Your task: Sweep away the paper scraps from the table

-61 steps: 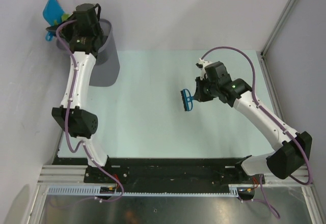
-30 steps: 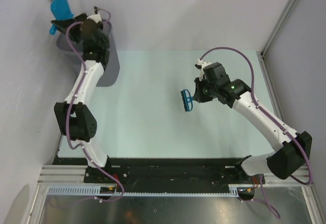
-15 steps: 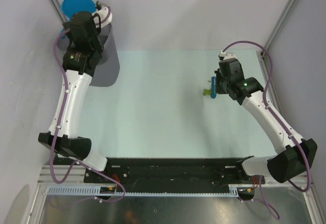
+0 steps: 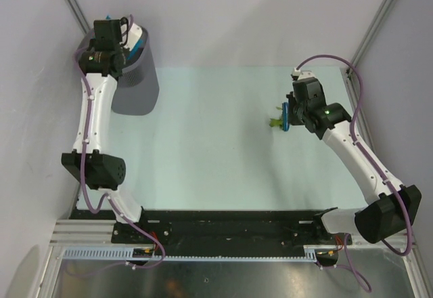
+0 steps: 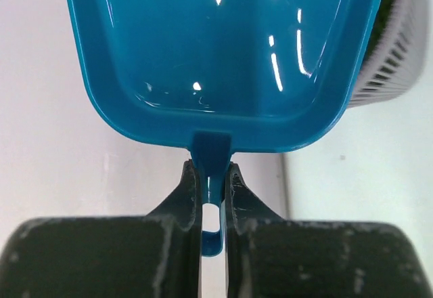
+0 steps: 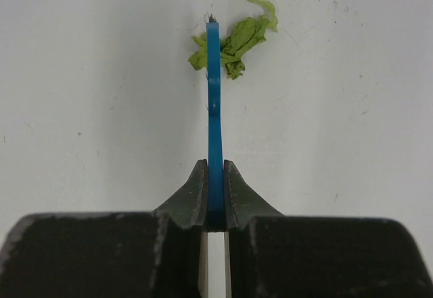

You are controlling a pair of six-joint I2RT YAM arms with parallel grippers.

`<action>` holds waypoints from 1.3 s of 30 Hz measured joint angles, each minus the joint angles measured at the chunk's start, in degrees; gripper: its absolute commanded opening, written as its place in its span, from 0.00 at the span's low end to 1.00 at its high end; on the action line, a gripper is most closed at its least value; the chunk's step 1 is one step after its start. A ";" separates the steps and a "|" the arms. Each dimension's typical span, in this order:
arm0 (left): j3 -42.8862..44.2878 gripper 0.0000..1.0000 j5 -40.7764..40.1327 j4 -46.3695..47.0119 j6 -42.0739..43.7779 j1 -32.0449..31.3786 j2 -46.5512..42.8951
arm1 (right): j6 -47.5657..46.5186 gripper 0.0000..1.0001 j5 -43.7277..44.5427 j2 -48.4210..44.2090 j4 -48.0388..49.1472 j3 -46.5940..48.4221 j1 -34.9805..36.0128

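A grey mesh wastebasket (image 4: 139, 84) stands at the far left corner of the table (image 4: 203, 156), a pale mint-green surface. The left gripper (image 5: 211, 179) hangs above the wastebasket's rim, clenched on the short handle of a blue dustpan (image 5: 223, 54). The pan's glossy inside faces the wrist camera, and the wastebasket's mesh wall shows just past the pan's right edge. The left arm (image 4: 91, 118) runs up the table's left side, just beside the wastebasket.

Well to the right of the wastebasket, across the open surface, the paper scraps (image 6: 233, 40) lie on the table. Only one small clump of them is visible. It is bright green, crumpled and leaf-like, with a thin curled strip sticking out.

The right gripper (image 6: 214, 176) is clamped on a blue brush (image 6: 214, 101), seen edge-on as a thin strip. The brush's far end meets the clump. From above, the clump sits on the side of the brush that faces the wastebasket.
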 measured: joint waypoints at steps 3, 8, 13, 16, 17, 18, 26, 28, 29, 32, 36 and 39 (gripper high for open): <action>0.24 0.00 4.83 -2.75 -3.50 0.87 -0.07 | 0.00 0.00 -0.44 -0.20 0.24 -1.22 0.00; 0.72 0.00 16.52 -6.08 -9.55 4.42 -0.09 | -0.22 0.00 -0.70 -0.22 0.39 -3.89 -0.11; 0.81 0.00 25.03 -7.32 -13.16 6.10 -1.22 | -1.27 0.00 0.52 0.11 1.55 -4.57 -1.66; 0.81 0.00 30.82 -7.96 -14.47 6.03 -3.02 | -2.80 0.00 2.73 1.14 3.91 -4.57 -2.40; 0.76 0.00 32.70 -8.02 -14.84 6.01 -3.82 | -3.56 0.00 3.17 1.86 5.07 -4.57 -2.62; 0.59 0.00 34.69 -8.07 -15.13 5.95 -4.90 | -4.42 0.00 3.58 2.99 6.43 -4.57 -2.78; -11.34 0.00 45.86 -7.87 -15.26 5.81 -20.17 | -12.28 0.00 3.32 18.45 14.69 -4.55 -1.55; -14.75 0.00 46.95 -8.22 -15.15 5.62 -22.51 | -15.41 0.00 3.34 21.81 16.28 -4.42 0.72; -16.65 0.00 47.39 -8.13 -14.93 5.55 -23.32 | -16.96 0.00 3.91 22.51 16.63 -4.20 2.60; -21.59 0.00 47.78 -8.41 -14.23 5.29 -23.85 | -20.00 0.00 3.76 23.32 16.55 -3.85 7.61; -26.53 0.00 46.95 -8.81 -13.18 4.17 -23.41 | -20.76 0.00 0.94 22.73 13.73 -3.30 13.03; -29.18 0.00 45.59 -9.05 -12.17 1.79 -23.43 | -19.63 0.00 -2.08 20.33 9.77 -3.21 15.78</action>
